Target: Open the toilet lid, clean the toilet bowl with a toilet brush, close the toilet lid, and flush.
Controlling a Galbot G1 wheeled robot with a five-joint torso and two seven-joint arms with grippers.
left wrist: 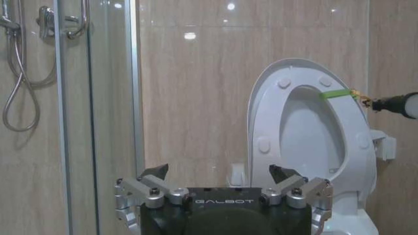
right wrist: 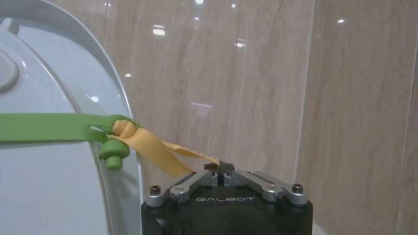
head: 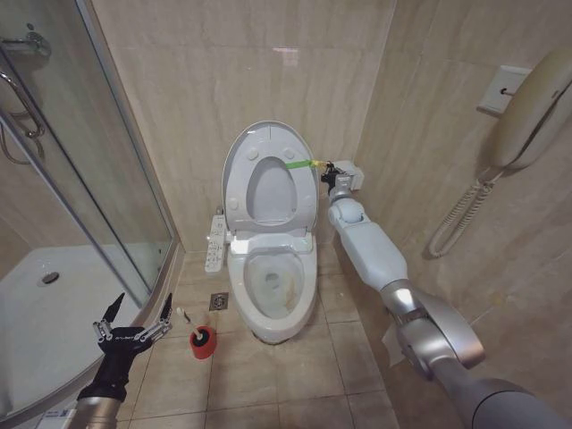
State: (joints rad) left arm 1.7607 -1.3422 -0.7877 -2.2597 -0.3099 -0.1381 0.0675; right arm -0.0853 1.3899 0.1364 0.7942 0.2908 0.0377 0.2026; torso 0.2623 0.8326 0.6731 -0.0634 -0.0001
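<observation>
The toilet lid (head: 268,147) stands upright against the back wall, and its green-yellow strap (head: 302,164) stretches off its right edge. My right gripper (head: 327,170) is beside that edge, shut on the strap's yellow end (right wrist: 163,149); the pinch shows at the right gripper (right wrist: 220,170) in its wrist view. The toilet bowl (head: 275,281) lies uncovered below, with brownish stains inside. The toilet brush (head: 183,315) sits in its red cup (head: 204,341) on the floor left of the bowl. My left gripper (head: 134,315) hangs open just left of the brush, holding nothing; the left gripper (left wrist: 219,174) faces the lid (left wrist: 307,127).
A glass shower enclosure (head: 98,179) and white shower tray (head: 45,313) fill the left. A bidet control panel (head: 214,241) sticks out on the toilet's left side. A floor drain (head: 219,301) lies near the brush. A wall phone (head: 527,107) with its coiled cord hangs on the right wall.
</observation>
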